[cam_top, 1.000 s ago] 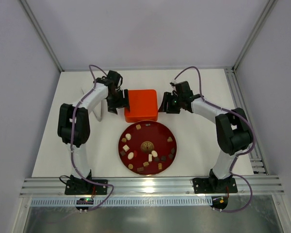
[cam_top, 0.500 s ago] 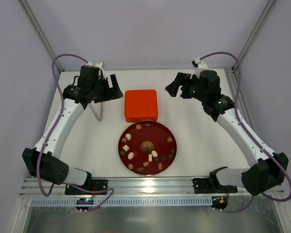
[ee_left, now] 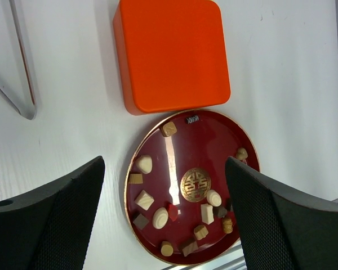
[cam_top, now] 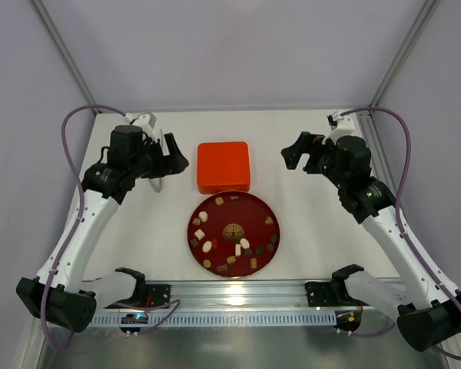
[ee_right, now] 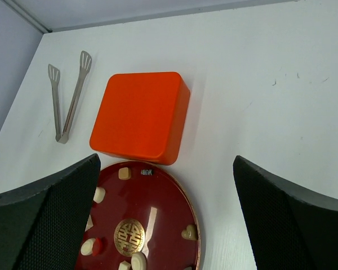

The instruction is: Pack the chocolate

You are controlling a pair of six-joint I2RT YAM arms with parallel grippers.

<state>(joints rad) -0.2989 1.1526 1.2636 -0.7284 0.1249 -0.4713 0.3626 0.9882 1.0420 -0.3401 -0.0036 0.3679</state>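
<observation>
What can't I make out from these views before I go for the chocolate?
Orange box: inside hidden in every view; only top and sides show.
Tongs: top view, partly behind the left gripper; left wrist view, cut by the left edge.
Plate: right wrist view, near part cut by the bottom edge.
Chocolate: top view, too small to sort by kind.

The left arm [cam_top: 88,223] folds its elbow low at the near left, and the forearm runs up and away to the far left. The left gripper [cam_top: 171,156] points inward, jaws wide apart. The right arm [cam_top: 396,238] mirrors this pose on the right side. The right gripper [cam_top: 300,152] also points inward, jaws spread wide. Both wrists are held high.
</observation>
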